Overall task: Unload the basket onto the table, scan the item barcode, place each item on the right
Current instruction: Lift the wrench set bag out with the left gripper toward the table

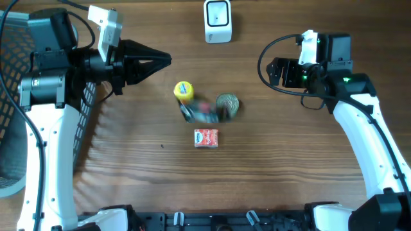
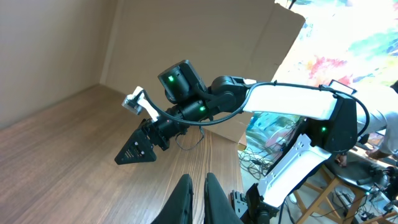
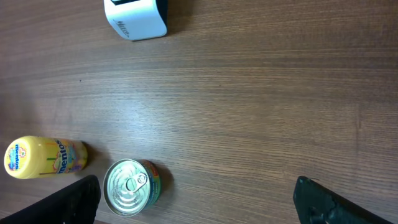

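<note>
Approach step, with no item lifted yet.
We see our left pincer (image 1: 164,61) pressed together and empty, and our right pincer (image 3: 199,196) spread wide above the wooden bench (image 1: 308,173). Near one of its fingers stands the silver-topped round tin can (image 3: 129,186), with the yellow plastic bottle (image 3: 43,158) just past that. The white boxy scanner (image 3: 135,17) sits further ahead. Next, we judge, it must descend, clamp one item and turn its barcode to the scanner.

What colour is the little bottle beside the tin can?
Yellow; the bottle shows best in the right wrist view.
</note>
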You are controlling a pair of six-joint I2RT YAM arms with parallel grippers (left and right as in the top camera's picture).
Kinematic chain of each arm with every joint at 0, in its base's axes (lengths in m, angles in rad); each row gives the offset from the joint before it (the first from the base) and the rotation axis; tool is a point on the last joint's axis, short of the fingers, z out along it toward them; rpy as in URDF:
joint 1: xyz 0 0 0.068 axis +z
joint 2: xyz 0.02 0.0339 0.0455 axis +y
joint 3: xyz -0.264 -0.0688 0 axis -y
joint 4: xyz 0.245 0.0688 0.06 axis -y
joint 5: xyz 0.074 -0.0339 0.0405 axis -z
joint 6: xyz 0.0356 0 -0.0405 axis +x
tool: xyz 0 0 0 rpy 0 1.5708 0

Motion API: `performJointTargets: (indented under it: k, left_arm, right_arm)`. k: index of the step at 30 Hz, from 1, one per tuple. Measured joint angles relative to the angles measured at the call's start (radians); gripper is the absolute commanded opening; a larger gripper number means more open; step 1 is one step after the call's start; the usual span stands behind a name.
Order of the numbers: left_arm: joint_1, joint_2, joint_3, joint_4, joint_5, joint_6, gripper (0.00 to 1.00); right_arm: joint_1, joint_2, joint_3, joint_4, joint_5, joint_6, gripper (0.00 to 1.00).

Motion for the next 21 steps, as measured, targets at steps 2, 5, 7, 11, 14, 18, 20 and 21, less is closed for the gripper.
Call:
performJointTargets:
  k: [2,5,7,11,14,18,20,21]
  left_arm:
    - [0.000,0.000,0.000,0.000,0.000,0.000,0.04]
    - [0.000,0.000,0.000,0.000,-0.002,0.000,0.04]
    - [0.000,0.000,0.000,-0.005,-0.035,0.000,0.08]
    - [-0.008,0.000,0.000,-0.066,-0.185,-0.019,0.67]
    - [-0.043,0.000,0.000,-0.110,-0.298,-0.032,1.00]
    - [-0.126,0.000,0.000,-0.195,-0.502,-0.042,1.00]
    - [-0.168,0.000,0.000,-0.245,-0.598,-0.042,1.00]
    - [-0.187,0.000,0.000,-0.270,-0.644,-0.042,1.00]
  right_arm:
    - [0.000,0.000,0.000,-0.002,0.000,0.000,1.00]
    - [0.000,0.000,0.000,-0.006,0.000,0.000,1.00]
    - [0.000,0.000,0.000,-0.011,0.000,0.000,1.00]
    - [0.000,0.000,0.000,-0.013,0.003,0.000,1.00]
    - [0.000,0.000,0.000,-0.014,0.003,0.000,1.00]
    - [0.000,0.000,0.000,-0.036,0.005,0.000,1.00]
    - [0.000,0.000,0.000,-0.040,0.007,0.000,1.00]
    - [0.000,0.000,0.000,-0.041,0.007,0.000,1.00]
